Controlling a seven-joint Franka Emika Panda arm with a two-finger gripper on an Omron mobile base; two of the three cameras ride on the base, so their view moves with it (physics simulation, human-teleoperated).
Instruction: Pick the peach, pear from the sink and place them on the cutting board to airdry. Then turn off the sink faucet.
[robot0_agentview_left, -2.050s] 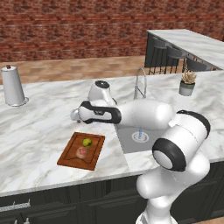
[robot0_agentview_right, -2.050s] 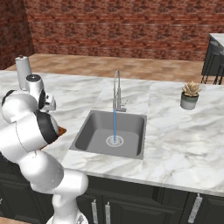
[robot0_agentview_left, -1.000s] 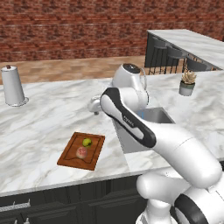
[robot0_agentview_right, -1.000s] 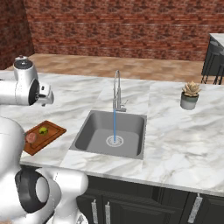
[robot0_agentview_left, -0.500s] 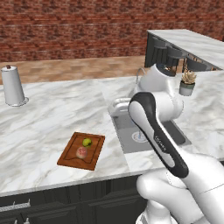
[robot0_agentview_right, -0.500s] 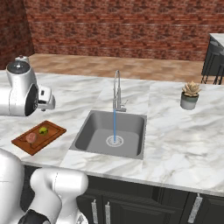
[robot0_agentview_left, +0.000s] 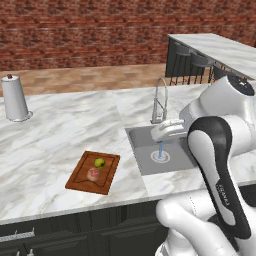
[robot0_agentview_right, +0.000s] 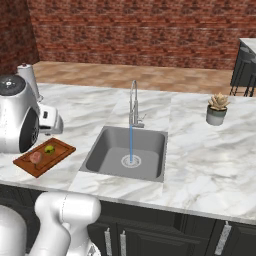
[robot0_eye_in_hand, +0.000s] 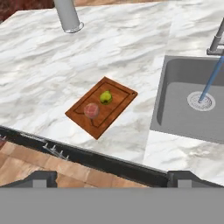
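The peach and the pear lie side by side on the cutting board, left of the sink. A thin blue stream of water falls from the sink faucet onto the drain. My gripper is open and empty, high above the counter's front edge between board and sink. Its fingertips stand wide apart. Nothing lies in the basin.
A paper-towel roll stands at the counter's far left. A small potted plant sits right of the sink. Dark bar stools stand in front of a raised counter at the back right. My own arm bulks large at the right of the left base view.
The arm has swung from over the cutting board to the right, toward the sink. The fruit have stayed on the board, the water keeps running, and the gripper has stayed open.
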